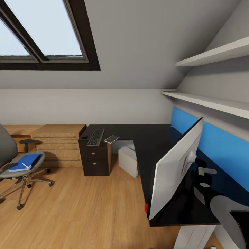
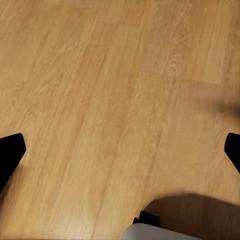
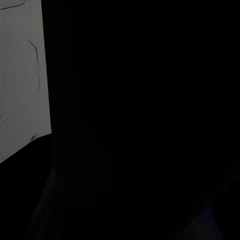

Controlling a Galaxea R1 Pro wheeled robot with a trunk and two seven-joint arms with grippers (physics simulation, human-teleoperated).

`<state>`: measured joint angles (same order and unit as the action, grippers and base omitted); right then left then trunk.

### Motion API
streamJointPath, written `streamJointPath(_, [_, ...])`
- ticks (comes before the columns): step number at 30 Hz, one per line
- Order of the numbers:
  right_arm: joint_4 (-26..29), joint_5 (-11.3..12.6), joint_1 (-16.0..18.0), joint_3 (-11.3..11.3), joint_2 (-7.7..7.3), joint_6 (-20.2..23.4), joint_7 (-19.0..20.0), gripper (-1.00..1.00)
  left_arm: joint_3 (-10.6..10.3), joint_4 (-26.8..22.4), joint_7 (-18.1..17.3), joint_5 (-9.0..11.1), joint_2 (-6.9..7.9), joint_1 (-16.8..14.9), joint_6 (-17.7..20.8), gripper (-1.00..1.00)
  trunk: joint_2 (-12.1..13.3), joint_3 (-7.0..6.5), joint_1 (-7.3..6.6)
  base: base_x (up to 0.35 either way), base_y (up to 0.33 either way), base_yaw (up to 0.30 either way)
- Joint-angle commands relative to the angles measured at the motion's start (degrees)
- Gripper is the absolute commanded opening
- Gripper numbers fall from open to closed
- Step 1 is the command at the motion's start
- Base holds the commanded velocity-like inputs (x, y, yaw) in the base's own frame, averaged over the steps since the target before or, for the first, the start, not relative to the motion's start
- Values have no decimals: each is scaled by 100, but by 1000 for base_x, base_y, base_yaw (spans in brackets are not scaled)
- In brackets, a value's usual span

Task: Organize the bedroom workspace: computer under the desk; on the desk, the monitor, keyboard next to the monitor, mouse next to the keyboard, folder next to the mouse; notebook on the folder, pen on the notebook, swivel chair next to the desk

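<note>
Straight ahead, the L-shaped counter (image 1: 145,138) with its glossy black top fills the corner of the attic room under the sloped grey wall and the skylight (image 1: 41,31). The monitor (image 1: 176,166) stands on the near arm of the counter, its silver-white back turned toward the head camera and its stand hidden behind it. On the far arm lies the keyboard (image 1: 95,137), with the small dark mouse (image 1: 84,137) just beside it near the counter's end and a thin flat grey item (image 1: 111,139), perhaps the notebook, on its other side at the inner edge. Dark drawers (image 1: 94,158) with round knobs sit under that end. The light grey computer (image 1: 128,160) stands on the floor under the counter, next to the drawers. A light wood dresser (image 1: 57,143) stands against the wall beside the counter.

Well apart from the counter, at the left of the head view, the swivel chair (image 1: 14,166) stands on the plank floor (image 1: 79,207) with the blue folder (image 1: 25,162) lying on its seat.

The left gripper (image 2: 120,150) hangs over bare floor, its two dark fingertips (image 2: 10,150) spread wide with nothing between them. The right wrist view is almost wholly dark, with a pale grey panel (image 3: 22,75) at one edge; I cannot tell whether the right gripper is released or clenched.
</note>
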<state>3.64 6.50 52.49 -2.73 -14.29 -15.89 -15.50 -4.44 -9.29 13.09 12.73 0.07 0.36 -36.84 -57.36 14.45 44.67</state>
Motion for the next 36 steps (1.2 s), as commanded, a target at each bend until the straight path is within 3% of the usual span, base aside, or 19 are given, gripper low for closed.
streamJointPath(1, [10, 9, 8, -15, 2, -30, 1, -100, -48, -9, 27, 45, 1, 2, -7, 100, -5, 4, 0, 0, -1, 25])
streamJointPath(25, [14, 9, 8, -17, 6, -10, -5, -100, -48, -9, 44, 45, 2, 2, -9, 100, -5, 4, 0, 0, 0, 1])
streamJointPath(36, [14, 9, 7, -17, 13, 14, -5, -100, -48, -5, 50, 45, 10, 2, -42, 100, -5, 4, 0, 286, -103, 0])
